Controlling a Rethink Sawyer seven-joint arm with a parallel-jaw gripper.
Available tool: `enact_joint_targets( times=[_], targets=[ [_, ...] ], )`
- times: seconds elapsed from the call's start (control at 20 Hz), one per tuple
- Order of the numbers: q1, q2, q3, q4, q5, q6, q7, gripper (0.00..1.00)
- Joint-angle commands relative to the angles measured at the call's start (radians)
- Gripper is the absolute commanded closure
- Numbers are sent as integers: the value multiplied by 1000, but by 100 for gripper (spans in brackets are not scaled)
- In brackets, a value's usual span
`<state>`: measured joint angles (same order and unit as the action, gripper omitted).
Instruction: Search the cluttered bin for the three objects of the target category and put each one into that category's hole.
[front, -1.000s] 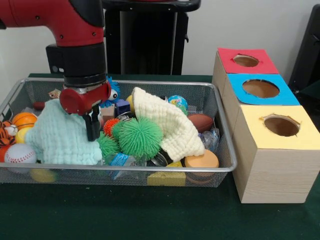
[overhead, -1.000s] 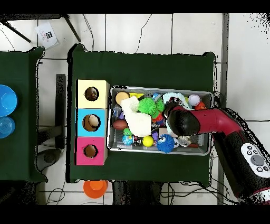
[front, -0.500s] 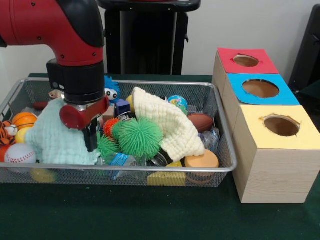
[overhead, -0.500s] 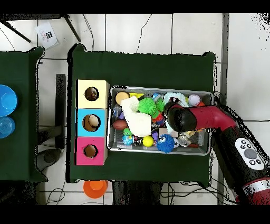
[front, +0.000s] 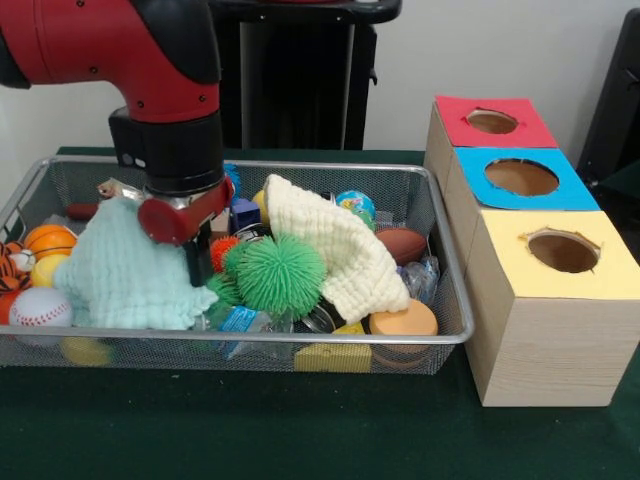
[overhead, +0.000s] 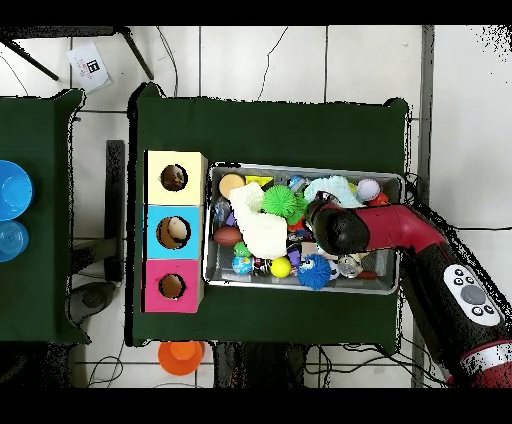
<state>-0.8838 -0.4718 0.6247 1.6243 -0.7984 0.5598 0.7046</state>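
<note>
Bin (front: 240, 340) sits on the bench left of the blue-topped hole (front: 521, 177); the tool (front: 197, 268), grip state unreadable, has shifted slightly and lower, still against the mint cloth (front: 125, 280), searching.

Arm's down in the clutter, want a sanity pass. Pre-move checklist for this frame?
1. Gripper inside the bin: ok, it is low among the toys, beside the mint cloth.
2. Grip state: cannot tell, the fingertips are buried between the cloth and the green spiky ball.
3. Something held: cannot tell.
4. Blue-topped hole open: ok from the front; overhead, a pale thing already lies inside.
5. Way from bin to boxes: ok, nothing stands between them, though the cream cloth is piled high there.
6. Snag risk: not ok, the mint cloth touches the gripper and might lift with it.
</note>
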Motion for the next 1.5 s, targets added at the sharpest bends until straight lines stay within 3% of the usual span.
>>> enact_joint_targets(
  times=[0.05, 0.35, 0.55, 0.75, 1.0, 1.5],
  targets=[
    [-50, -3, 51, 250, 47, -50, 76, 100],
    [-112, 10, 170, 381, 71, -220, 120, 100],
    [-65, 26, 147, 383, 49, -312, 174, 100],
    [18, 33, 74, 355, 40, -393, 221, 100],
    [56, 25, 37, 347, 55, -479, 247, 100],
    [75, -23, 17, 364, 91, -539, 258, 100]
  ],
)
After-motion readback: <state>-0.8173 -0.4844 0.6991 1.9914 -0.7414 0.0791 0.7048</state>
